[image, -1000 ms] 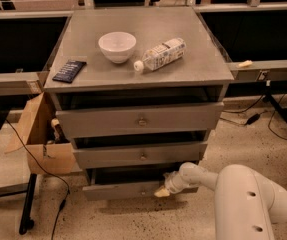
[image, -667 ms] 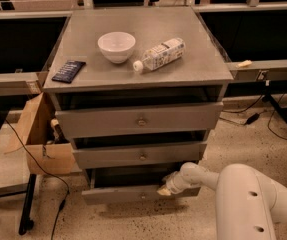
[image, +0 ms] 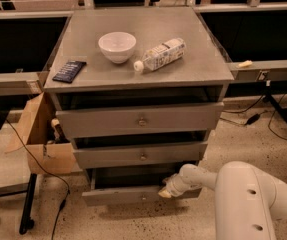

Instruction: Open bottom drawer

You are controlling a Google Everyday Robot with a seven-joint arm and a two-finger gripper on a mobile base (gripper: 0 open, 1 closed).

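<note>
Camera view shows the bottom drawer (image: pixel 123 196), lowest in the cabinet (image: pixel 148 14), already poking out a little, with the gripper (image: pixel 169 190) at its right front edge, grip state impossible to tell, so most of the pull probably remains.

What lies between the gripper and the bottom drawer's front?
Nothing: in the camera view the gripper sits right at the right end of the flat grey bottom drawer, which is partly open, with no gap visible.

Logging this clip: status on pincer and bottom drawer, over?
Pincer low at bottom drawer front, right side. Drawer partly out. Cardboard box left of cabinet, off its path.
</note>
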